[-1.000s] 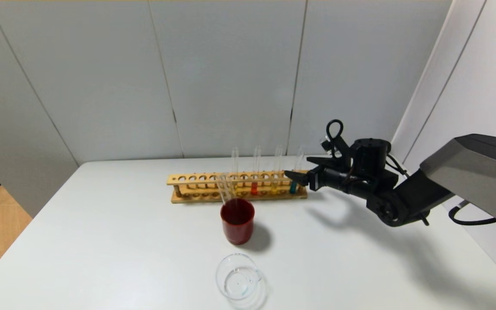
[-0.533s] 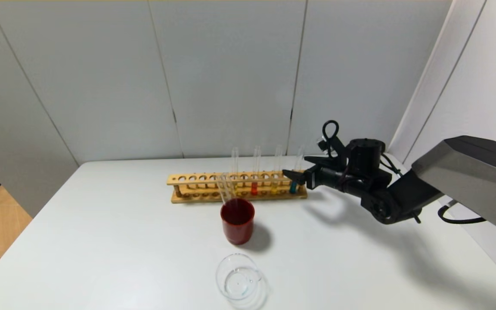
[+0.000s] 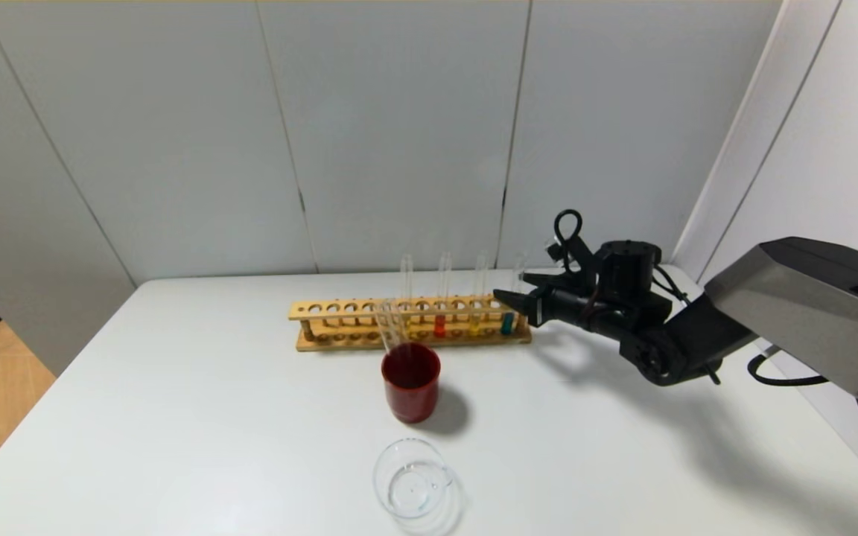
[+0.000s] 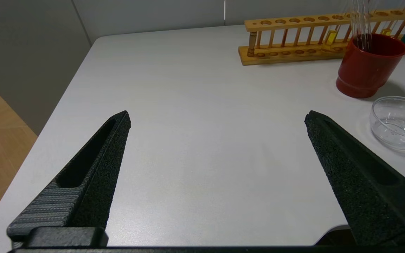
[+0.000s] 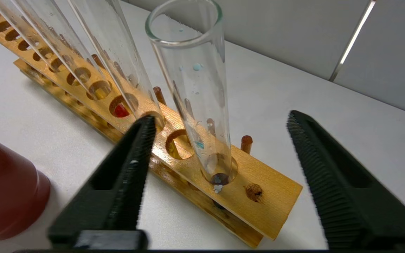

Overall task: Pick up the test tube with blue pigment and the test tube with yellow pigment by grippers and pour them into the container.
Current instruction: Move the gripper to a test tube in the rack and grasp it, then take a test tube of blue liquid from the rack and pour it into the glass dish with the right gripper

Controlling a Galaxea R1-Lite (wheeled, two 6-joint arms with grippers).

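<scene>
Here the right gripper (image 5: 220, 123), ribbed black fingers spread, straddles the slender glass test tube with blue pigment (image 5: 195, 88).

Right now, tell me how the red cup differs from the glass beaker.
The red cup is opaque and tall; the beaker is clear and low with a pouring lip. The cup holds empty tubes leaning in it and stands beside the rack; the beaker holds none and sits nearer the robot. Both stand upright on the table.
</scene>
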